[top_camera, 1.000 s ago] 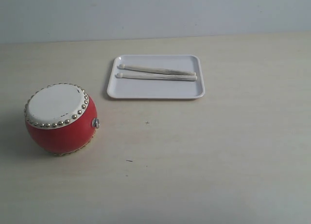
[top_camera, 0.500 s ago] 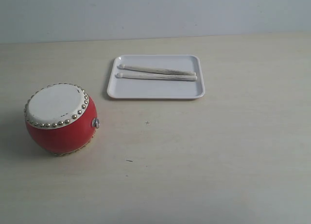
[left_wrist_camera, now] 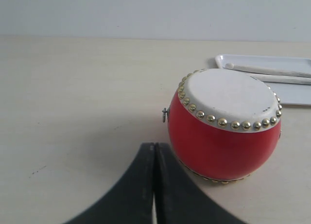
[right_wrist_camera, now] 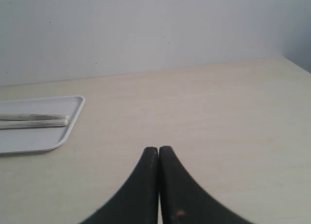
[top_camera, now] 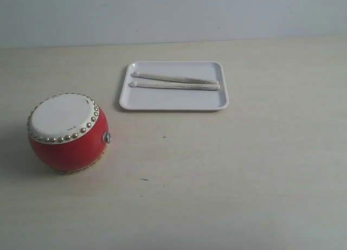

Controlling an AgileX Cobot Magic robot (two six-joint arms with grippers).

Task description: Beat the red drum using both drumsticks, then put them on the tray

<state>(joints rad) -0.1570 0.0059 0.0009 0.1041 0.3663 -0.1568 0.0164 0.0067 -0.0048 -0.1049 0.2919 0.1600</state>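
the red drum [top_camera: 66, 132] sits on the pale desk [top_camera: 244, 168] in the lower left of the outside picture. its white skin faces up and a small metal ring [top_camera: 106, 137] sticks out of its side. the white tray [top_camera: 173, 102] lies flat in the upper middle of that picture, up and to the right of the drum and apart from it. the two drumsticks [top_camera: 174, 81] lie in the tray, close side by side, in the upper half of it, with their little round tips pointing to the left. in the left wrist picture the left claw [left_wrist_camera: 154, 148] is closed tight. its two black fingers press together with nothing between them, and the drum is just in front of it. in the right wrist picture the right claw [right_wrist_camera: 158, 151] is closed tight too and holds nothing. it is over bare desk, with the tray and the sticks off to one side.
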